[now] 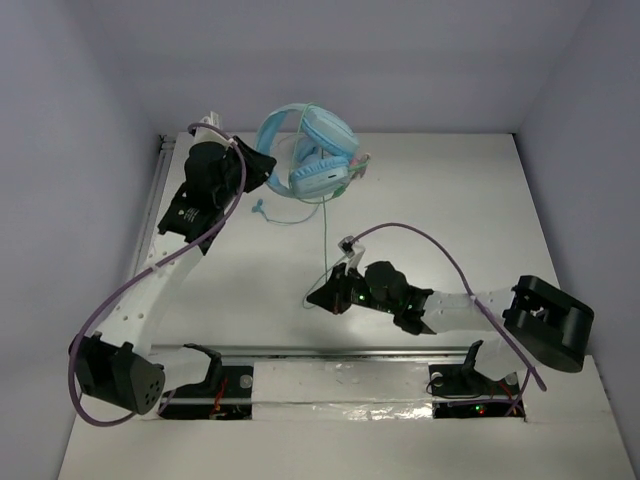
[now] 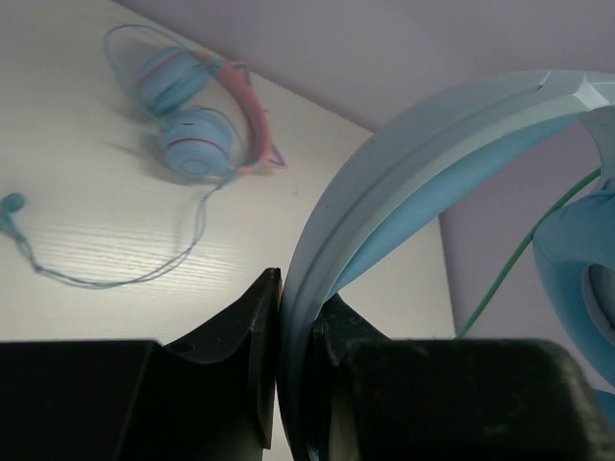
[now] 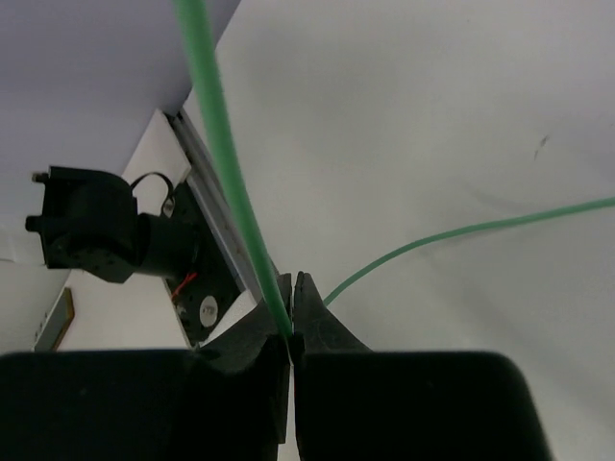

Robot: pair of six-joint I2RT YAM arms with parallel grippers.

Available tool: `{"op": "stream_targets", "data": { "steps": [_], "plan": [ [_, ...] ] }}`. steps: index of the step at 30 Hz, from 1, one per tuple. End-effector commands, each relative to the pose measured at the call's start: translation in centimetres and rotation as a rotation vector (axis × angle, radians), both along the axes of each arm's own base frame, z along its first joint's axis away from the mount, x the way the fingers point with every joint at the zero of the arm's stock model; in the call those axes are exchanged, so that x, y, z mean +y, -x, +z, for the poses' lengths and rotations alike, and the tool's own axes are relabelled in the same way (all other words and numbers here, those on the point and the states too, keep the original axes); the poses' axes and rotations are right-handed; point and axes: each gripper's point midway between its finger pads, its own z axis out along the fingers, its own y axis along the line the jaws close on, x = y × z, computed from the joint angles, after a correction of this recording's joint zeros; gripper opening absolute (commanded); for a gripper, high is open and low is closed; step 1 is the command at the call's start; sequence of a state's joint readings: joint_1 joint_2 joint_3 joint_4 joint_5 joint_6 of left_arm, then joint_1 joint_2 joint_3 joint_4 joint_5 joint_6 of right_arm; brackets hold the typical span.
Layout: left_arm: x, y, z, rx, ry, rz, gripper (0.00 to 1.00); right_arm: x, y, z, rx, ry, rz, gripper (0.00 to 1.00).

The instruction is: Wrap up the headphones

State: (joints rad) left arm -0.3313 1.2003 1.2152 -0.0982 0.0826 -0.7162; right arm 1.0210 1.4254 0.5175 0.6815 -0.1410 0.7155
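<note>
The large light-blue headphones (image 1: 322, 132) are held up off the table at the back. My left gripper (image 1: 266, 166) is shut on their wide headband (image 2: 404, 154), which stands upright between the jaws in the left wrist view, and one padded cup (image 2: 577, 279) hangs at the right. Their thin green cable (image 1: 328, 220) runs down toward the near side to my right gripper (image 1: 325, 293). That gripper is shut on the cable (image 3: 216, 144) in the right wrist view, and a slack part (image 3: 461, 235) lies on the table beyond.
Smaller blue headphones with a pink band (image 2: 197, 134) lie on the table under the big ones. Their thin blue cable ends in a plug (image 1: 258, 207). A metal rail (image 1: 350, 352) runs along the near edge. Grey walls close the back and sides.
</note>
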Motion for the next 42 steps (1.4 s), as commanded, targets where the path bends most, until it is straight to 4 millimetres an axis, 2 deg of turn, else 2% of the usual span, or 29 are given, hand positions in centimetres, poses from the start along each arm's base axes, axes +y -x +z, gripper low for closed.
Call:
{"op": "stream_targets", "data": {
  "steps": [1,5,6,11,15,16,17,19,20,21,22,23,25,26,27,29,30,32,33,34,35,38,42],
  "plan": [
    [2.5,-2.4,4.3,-0.156,0.127,0.189,0.00,0.9,2.1,-0.6,0.042,0.054,0.034,0.00],
    [3.5,-3.1,2.0,-0.129,0.166,0.283,0.00,2.3,3.9,0.3,0.033,0.050,0.074,0.00],
    [3.8,-3.2,0.7,-0.111,0.171,0.306,0.00,2.8,3.9,0.9,0.024,0.041,0.075,0.00],
    [4.4,-3.8,-1.6,-0.090,0.148,0.403,0.00,5.0,6.5,1.2,0.022,0.051,0.151,0.00],
    [3.8,-3.8,-4.4,-0.052,0.059,0.438,0.00,6.2,8.1,1.9,0.013,0.056,0.196,0.00],
    [3.3,-3.6,-4.8,-0.044,0.030,0.432,0.00,6.6,7.9,2.7,-0.004,0.052,0.198,0.00],
    [3.1,-3.3,-5.7,-0.026,-0.012,0.433,0.00,6.4,8.4,2.4,0.001,0.084,0.210,0.00],
    [3.4,-2.8,-7.0,-0.015,-0.120,0.456,0.00,6.2,8.8,3.6,-0.012,0.091,0.220,0.00],
    [2.7,-2.0,-7.9,0.008,-0.172,0.439,0.00,5.8,8.9,3.9,-0.002,0.118,0.219,0.00],
    [2.9,-1.6,-8.9,0.022,-0.234,0.441,0.00,5.4,8.9,5.6,-0.011,0.096,0.215,0.00],
    [2.6,-1.1,-9.6,0.043,-0.260,0.428,0.00,4.9,9.0,6.1,-0.018,0.106,0.215,0.00],
    [2.4,-0.3,-10.6,0.070,-0.303,0.409,0.00,4.1,9.2,5.6,-0.003,0.159,0.218,0.00],
    [1.9,1.3,-12.0,0.092,-0.374,0.383,0.00,3.2,9.2,7.6,-0.015,0.164,0.208,0.00],
    [1.9,2.1,-12.8,0.114,-0.415,0.368,0.00,2.0,9.4,6.3,0.002,0.243,0.213,0.00],
    [1.7,2.9,-13.3,0.124,-0.447,0.348,0.00,1.8,9.2,7.0,-0.007,0.259,0.206,0.00],
    [1.6,4.0,-14.5,0.154,-0.517,0.303,0.00,0.3,9.0,6.2,-0.017,0.354,0.194,0.00],
    [1.1,4.5,-15.1,0.175,-0.538,0.265,0.00,-0.1,8.3,6.4,-0.038,0.373,0.163,0.00],
    [-0.7,6.1,-15.7,0.191,-0.605,0.137,0.00,-0.9,7.2,7.8,-0.096,0.420,0.127,0.00],
    [-0.5,6.4,-15.9,0.206,-0.635,0.124,0.00,-1.6,6.8,6.9,-0.106,0.469,0.109,0.00],
    [-1.3,7.1,-16.0,0.206,-0.664,0.083,0.00,-1.7,6.3,8.2,-0.127,0.474,0.087,0.00],
    [-1.1,7.8,-16.4,0.226,-0.711,0.052,0.00,-2.6,6.1,7.8,-0.139,0.530,0.086,0.00],
    [-1.6,9.2,-17.0,0.252,-0.816,-0.050,0.00,-3.6,5.2,8.8,-0.179,0.574,0.061,0.00],
    [-2.0,10.0,-17.0,0.236,-0.882,-0.160,0.00,-5.6,3.4,9.5,-0.214,0.641,-0.020,0.00]
  ]
}}
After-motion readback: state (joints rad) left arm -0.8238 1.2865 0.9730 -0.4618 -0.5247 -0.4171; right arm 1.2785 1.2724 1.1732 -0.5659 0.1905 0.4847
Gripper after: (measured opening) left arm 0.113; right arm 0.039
